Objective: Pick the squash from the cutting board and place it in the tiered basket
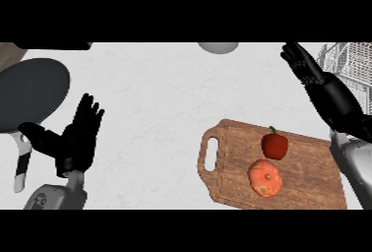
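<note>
One wooden cutting board (305, 182) at lower right carries one orange squash (265, 178) and one red pepper (274, 145); one dark pan (29, 93) at upper left; two robot hands, left robot hand (76, 138) and right robot hand (312, 74).

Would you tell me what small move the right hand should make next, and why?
Probably bring the open right hand back down over the squash: the squash lies untouched on the cutting board beside a red pepper.

The light is even and bright over the white table (160, 98). Shadows are very faint, without glare. Nothing looks blurred.
</note>
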`<move>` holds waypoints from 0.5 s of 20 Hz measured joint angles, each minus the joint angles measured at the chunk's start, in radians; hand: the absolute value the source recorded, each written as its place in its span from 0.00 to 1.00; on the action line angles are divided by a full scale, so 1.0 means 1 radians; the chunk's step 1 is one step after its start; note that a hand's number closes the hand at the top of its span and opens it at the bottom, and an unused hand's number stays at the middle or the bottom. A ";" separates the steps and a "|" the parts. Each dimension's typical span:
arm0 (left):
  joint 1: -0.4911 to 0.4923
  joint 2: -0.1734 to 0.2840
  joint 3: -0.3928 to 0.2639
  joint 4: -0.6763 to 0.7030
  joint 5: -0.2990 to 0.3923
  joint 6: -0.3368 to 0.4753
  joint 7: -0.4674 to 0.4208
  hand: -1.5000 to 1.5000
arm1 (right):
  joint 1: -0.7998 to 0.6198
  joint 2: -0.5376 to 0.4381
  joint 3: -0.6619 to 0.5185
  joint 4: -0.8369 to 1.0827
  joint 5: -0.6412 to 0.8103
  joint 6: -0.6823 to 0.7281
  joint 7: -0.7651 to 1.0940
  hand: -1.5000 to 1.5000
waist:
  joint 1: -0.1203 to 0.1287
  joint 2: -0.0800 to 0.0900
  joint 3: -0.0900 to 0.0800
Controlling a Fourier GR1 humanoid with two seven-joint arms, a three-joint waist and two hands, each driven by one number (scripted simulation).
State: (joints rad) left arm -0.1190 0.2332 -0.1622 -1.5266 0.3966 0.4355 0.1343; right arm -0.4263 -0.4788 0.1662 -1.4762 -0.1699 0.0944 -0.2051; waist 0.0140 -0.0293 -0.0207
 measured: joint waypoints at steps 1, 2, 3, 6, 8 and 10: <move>0.004 0.009 0.005 -0.012 0.001 -0.007 0.007 0.50 | 0.007 0.012 0.004 -0.029 0.011 -0.018 0.012 1.00 | -0.004 0.005 0.005; 0.009 0.021 0.007 -0.012 -0.003 -0.020 0.003 0.50 | 0.028 0.033 0.013 -0.067 0.023 -0.051 0.022 1.00 | -0.009 0.009 0.008; 0.013 0.042 0.005 -0.022 -0.011 -0.034 0.004 0.50 | 0.047 0.059 0.025 -0.095 0.039 -0.087 0.033 1.00 | -0.012 0.011 0.011; 0.029 0.131 0.008 -0.020 -0.035 -0.105 0.000 0.50 | 0.107 0.162 0.079 -0.188 0.097 -0.223 0.064 1.00 | -0.027 0.013 0.015; 0.038 0.152 0.006 -0.018 -0.045 -0.116 0.002 0.50 | 0.165 0.133 0.036 -0.139 0.171 -0.322 0.125 0.00 | -0.073 0.013 0.011; 0.054 0.169 0.003 -0.020 -0.049 -0.132 0.001 0.50 | 0.234 0.183 -0.011 -0.118 0.195 -0.454 0.169 0.00 | -0.092 0.014 0.015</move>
State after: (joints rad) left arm -0.0654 0.4023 -0.1594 -1.5462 0.3479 0.3036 0.1352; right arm -0.1921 -0.2960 0.1548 -1.5942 0.0250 -0.3593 -0.0364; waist -0.0784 -0.0155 -0.0058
